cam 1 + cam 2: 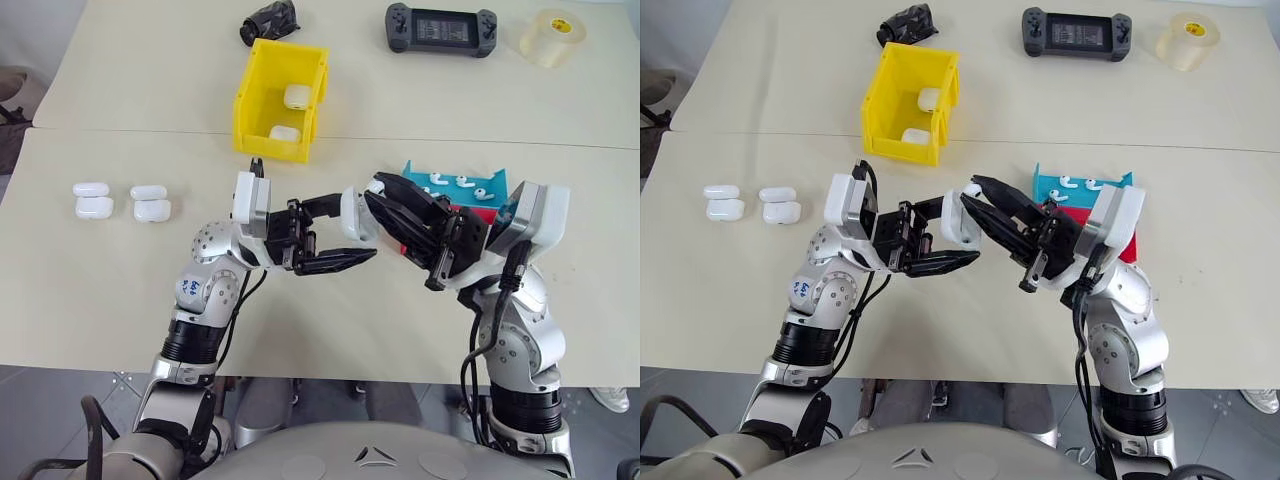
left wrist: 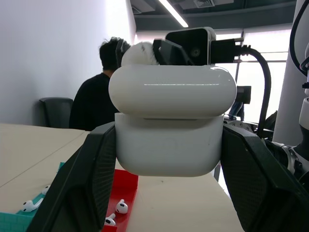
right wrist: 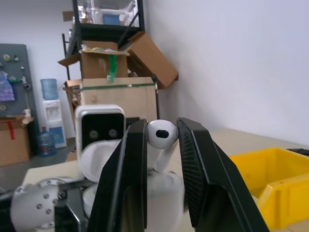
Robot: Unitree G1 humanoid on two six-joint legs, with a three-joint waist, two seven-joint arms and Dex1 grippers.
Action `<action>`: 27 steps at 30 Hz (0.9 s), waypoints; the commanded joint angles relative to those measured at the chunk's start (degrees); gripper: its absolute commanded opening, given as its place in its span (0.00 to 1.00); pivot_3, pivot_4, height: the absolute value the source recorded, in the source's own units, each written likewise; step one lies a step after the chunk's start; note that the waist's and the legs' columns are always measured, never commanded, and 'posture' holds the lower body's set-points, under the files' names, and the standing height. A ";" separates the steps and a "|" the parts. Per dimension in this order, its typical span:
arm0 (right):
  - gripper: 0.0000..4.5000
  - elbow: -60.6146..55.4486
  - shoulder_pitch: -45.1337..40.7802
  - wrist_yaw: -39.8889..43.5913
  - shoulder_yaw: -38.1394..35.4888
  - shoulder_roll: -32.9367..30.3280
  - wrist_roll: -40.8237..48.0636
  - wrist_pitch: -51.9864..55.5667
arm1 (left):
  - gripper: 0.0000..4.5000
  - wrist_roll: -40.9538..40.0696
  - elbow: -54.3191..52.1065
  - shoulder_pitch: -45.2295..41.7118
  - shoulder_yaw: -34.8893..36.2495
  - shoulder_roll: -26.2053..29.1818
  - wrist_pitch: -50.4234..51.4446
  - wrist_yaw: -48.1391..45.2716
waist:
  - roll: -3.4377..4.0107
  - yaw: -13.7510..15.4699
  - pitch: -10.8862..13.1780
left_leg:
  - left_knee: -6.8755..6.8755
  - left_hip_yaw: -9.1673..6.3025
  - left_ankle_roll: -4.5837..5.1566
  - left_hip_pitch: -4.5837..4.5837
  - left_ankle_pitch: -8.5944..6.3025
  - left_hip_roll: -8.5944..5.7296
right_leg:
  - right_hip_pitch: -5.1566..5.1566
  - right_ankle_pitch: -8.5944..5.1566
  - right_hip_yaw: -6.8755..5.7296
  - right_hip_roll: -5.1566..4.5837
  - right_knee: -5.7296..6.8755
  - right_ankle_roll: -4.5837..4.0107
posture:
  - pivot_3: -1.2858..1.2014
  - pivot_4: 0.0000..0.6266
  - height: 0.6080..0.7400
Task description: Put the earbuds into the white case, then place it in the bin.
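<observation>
- The left hand (image 1: pixel 335 262) was clamped on the white case (image 2: pixel 170 126), held in the air above the worktop (image 1: pixel 90 290), on the near side of the yellow bin (image 1: pixel 258 128) and a little to its right.
- The case's lid looked raised, which I judge was to leave its top open for loading.
- The right hand (image 3: pixel 161 145) was pinched shut on one earbud (image 3: pixel 161 134), gripping its rounded head so that the stem hung free between the fingers.
- That earbud sat just beside the held case, on the side away from the bin; I cannot tell whether they touched.
- The two hands met nose to nose in mid-air, probably so that one steadied the case while the other fed the earbud in.
- More loose earbuds (image 1: pixel 455 183) lay in the blue tray (image 1: pixel 500 180), well to the right of the bin, with a red tray (image 2: pixel 124 181) next to it.
- The bin already held two white cases (image 1: pixel 297 96), yet bare floor showed between them, so I judge there was room for another.
- Its cut-down front faced the robot, giving a low edge to pass over.
- Two spare cases (image 1: pixel 150 202) lay side by side well to the left of the bin, clear of both arms.
- The worktop's near edge ran beneath the arms, far nearer the robot than the bin.
</observation>
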 commanded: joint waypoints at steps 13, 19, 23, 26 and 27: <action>0.17 1.23 0.67 5.35 1.68 -5.91 -0.16 -1.88 | 0.62 -0.41 -2.33 -1.17 0.78 -1.39 -1.66 1.49 | 0.00 -0.55 0.00 | 0.00 -0.01 0.00 0.00 0.00 0.00 | 0.01 0.00 0.00 -0.01 -0.01 0.00 | 0.52 0.24 1.00; 0.17 1.73 -0.11 6.49 2.39 -7.88 -0.23 -1.56 | 0.62 -0.06 -2.55 -0.94 0.34 -1.67 -1.87 1.27 | 0.00 -0.56 0.00 | 0.00 -0.01 0.00 0.00 0.00 0.01 | 0.01 0.00 0.01 -0.01 -0.01 0.00 | 0.52 0.24 1.00; 0.17 0.88 -2.26 5.00 2.53 -8.14 1.31 0.55 | 0.62 0.82 -2.66 -0.35 -0.70 -0.78 -2.19 -0.36 | 0.00 -0.62 0.00 | 0.00 0.00 0.00 0.00 0.00 0.02 | 0.01 0.00 0.01 -0.01 -0.02 0.00 | 0.52 0.24 1.00; 0.17 0.36 -3.33 4.58 2.17 -8.84 2.69 2.71 | 0.62 0.94 -2.62 -0.17 -0.99 -0.89 -2.33 -0.34 | 0.00 -0.60 0.00 | 0.00 -0.01 -0.01 0.00 0.01 0.02 | 0.01 0.00 0.01 -0.01 -0.01 0.00 | 0.52 0.24 1.00; 0.17 0.24 -3.34 4.84 2.07 -9.26 3.23 3.47 | 0.62 0.97 -2.56 -0.15 -1.02 -0.96 -2.42 -0.33 | 0.00 -0.59 0.00 | 0.00 -0.01 -0.01 0.00 0.01 0.02 | 0.01 0.00 0.00 -0.01 -0.02 0.00 | 0.52 0.24 1.00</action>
